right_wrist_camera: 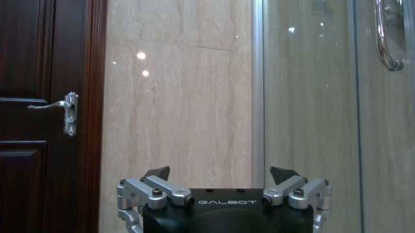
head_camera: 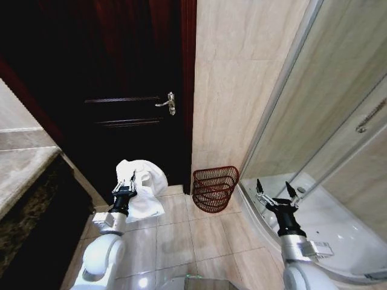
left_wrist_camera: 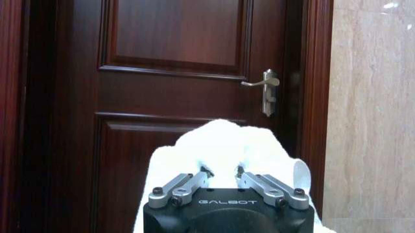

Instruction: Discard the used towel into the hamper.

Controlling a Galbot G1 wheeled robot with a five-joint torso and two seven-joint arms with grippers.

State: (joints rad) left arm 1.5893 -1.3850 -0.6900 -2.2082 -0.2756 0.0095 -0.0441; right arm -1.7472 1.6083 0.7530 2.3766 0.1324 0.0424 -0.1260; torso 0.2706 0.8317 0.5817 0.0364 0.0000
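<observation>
Towel, white and bunched, is hanging from the left gripper, whose fingers are pinching closed into the cloth, so that folds are bulging up over the fingertips and draping down toward the tiled floor. In the left wrist view the towel is rising in a soft mound just past the closed gripper, with the dark wooden door and its metal handle standing farther off behind it. The left gripper is hovering at the left of the scene, in front of that door and beside a marble counter.

The hamper, a dark reddish-brown openwork basket, is sitting on the floor to the right of the towel, against the beige tiled wall and near the door frame, clearly apart from the towel. Its rim is tilting toward the robot in the head view.

The right gripper is hanging at the right, empty, its two fingers spread wide apart, just before the glass shower enclosure and the white shower tray. In the right wrist view the spread gripper is facing the tiled wall beside the glass.
</observation>
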